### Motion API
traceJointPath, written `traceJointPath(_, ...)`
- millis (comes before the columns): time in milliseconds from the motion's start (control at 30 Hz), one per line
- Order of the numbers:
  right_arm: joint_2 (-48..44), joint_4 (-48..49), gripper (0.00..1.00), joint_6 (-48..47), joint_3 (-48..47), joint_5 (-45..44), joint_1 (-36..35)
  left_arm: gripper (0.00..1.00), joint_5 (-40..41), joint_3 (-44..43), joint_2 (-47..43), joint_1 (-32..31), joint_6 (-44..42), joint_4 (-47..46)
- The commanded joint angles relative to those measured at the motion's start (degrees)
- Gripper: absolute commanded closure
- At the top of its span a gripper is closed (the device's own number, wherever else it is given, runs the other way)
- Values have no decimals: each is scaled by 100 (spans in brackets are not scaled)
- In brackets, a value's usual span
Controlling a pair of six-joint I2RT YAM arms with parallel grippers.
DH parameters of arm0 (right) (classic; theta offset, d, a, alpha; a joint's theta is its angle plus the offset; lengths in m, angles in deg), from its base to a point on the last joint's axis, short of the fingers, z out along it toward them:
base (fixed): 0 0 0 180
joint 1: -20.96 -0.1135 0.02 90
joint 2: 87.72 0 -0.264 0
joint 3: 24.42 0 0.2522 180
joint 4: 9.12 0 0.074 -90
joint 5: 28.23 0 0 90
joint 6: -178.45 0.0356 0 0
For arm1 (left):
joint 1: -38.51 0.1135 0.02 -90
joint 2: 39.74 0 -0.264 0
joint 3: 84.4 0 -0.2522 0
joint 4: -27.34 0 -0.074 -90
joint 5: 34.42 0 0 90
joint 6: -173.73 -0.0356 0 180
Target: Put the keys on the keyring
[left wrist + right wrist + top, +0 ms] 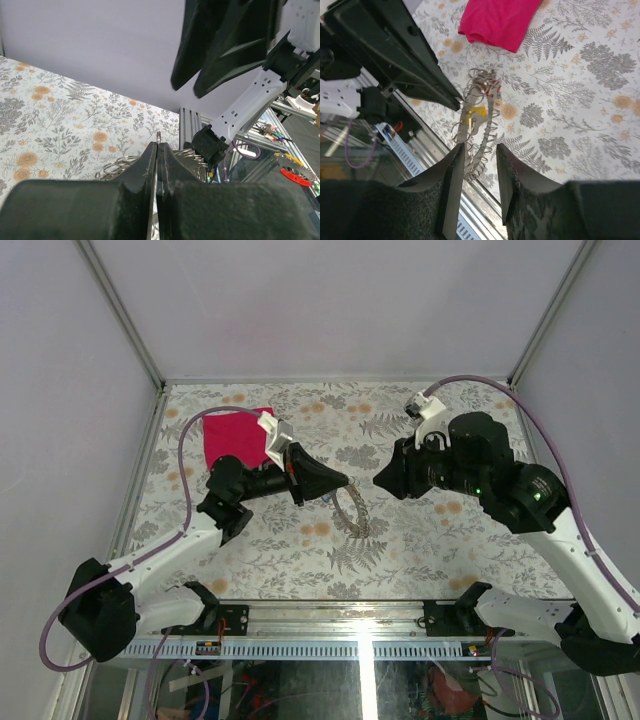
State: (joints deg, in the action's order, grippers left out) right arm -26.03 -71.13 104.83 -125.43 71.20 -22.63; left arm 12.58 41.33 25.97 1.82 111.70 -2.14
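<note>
The keyring (350, 512) is a thin silvery loop strung with many small wire rings. It hangs from my left gripper (343, 482), which is shut on its top edge. In the left wrist view a sliver of the ring (158, 136) sticks out between the closed fingertips of that gripper (160, 147). In the right wrist view the loop (463, 125) dangles below the left gripper's tip (454, 104). Keys with a yellow head (478, 111) and red heads (495, 91) sit on it. My right gripper (480, 150) is open just in front of the loop's upper end, holding nothing, and faces the left one (378, 480).
A pink-red cloth (235, 438) lies at the back left of the floral table (450, 540), behind the left arm. The aluminium rail (360, 612) runs along the near edge, and white walls (330, 300) close in the back and sides.
</note>
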Motion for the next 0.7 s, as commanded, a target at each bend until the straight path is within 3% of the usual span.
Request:
traceJointPath(0,-332,1546,62,700,678,937,363,100,56,-2,-172,63,480,-1216)
traceJointPath(367,-643,2907,56,848,1746,1784,572,100,-129,-79,-236,92,666,-1419)
traceJointPath(533,-688,3068,63,922,1853,1903,589,100,-118,-79,-269,92,632,-1364)
traceJointPath(667,-689,3134,77,1013,1909,2023,598,100,-100,-63,-272,100,631,-1364)
